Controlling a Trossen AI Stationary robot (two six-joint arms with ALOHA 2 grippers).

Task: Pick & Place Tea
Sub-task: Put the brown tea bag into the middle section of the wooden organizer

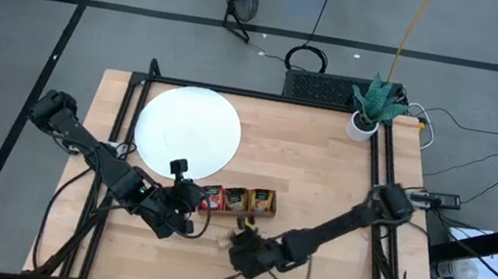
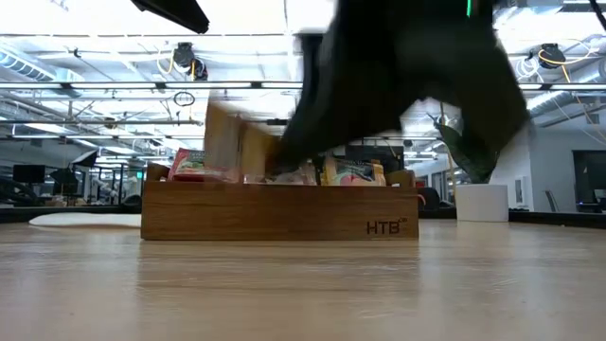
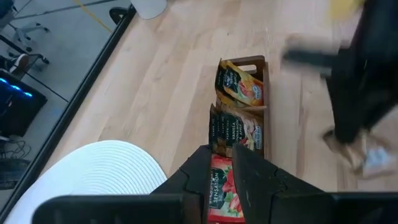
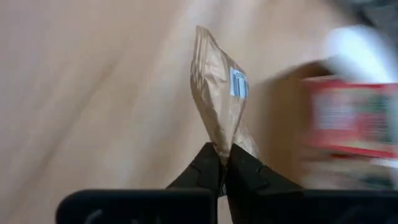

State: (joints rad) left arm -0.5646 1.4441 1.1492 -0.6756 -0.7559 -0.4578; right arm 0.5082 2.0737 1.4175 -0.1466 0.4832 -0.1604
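Tea sachet pinched by the right arm

Tea sachet, flat brownish paper with a small barcode label, stands lengthwise straight out from the right gripper, whose jaws are pressed together on its lower edge. It hangs above the pale wooden worktop, just beside the long brown wooden tray of red and orange-yellow sachets. The left gripper hovers over the tray's red end, jaws slightly apart around nothing visible. A round white disc lies nearby.
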